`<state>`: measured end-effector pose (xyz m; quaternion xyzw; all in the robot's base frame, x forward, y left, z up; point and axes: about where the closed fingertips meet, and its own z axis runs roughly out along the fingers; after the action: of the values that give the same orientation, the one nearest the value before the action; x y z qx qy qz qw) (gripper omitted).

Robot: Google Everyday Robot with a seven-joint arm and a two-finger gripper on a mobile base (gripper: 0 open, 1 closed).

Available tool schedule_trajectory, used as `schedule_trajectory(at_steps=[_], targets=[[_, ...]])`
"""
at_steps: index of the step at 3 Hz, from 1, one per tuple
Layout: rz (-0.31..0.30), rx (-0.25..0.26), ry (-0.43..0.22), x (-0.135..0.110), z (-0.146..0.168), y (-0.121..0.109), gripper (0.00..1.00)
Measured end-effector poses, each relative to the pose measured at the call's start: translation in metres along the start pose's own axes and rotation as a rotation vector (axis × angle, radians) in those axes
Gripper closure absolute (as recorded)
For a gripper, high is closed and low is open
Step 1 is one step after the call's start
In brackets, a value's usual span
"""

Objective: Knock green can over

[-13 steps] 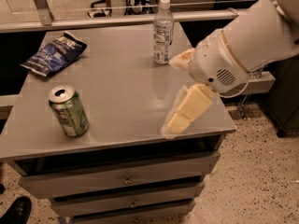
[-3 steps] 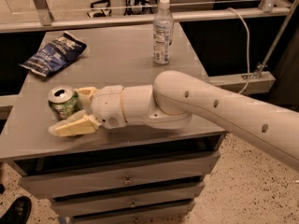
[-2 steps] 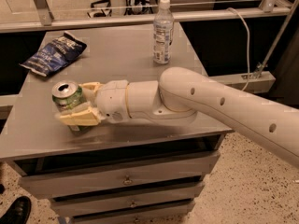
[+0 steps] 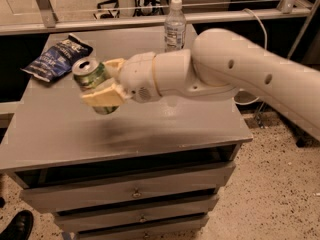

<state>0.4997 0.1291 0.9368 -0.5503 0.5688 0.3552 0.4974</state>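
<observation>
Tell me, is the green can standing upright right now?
No, the green can is plainly tilted, clamped in the gripper over the left part of the grey tabletop.

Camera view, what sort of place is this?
Probably an office or lab: a grey drawer cabinet, speckled hard floor and a metal railing behind. The tool grips the green can above the cabinet's top.
</observation>
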Motion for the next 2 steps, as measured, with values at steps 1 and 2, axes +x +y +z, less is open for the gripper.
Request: schedule_trajectory(at_steps=[1,2], targets=[[-0.023,0.001,0.159,-0.007,-0.033,-0.014,1.00],[-0.002,-0.005,0.306,-0.003,-0.054,-0.025,1.00]])
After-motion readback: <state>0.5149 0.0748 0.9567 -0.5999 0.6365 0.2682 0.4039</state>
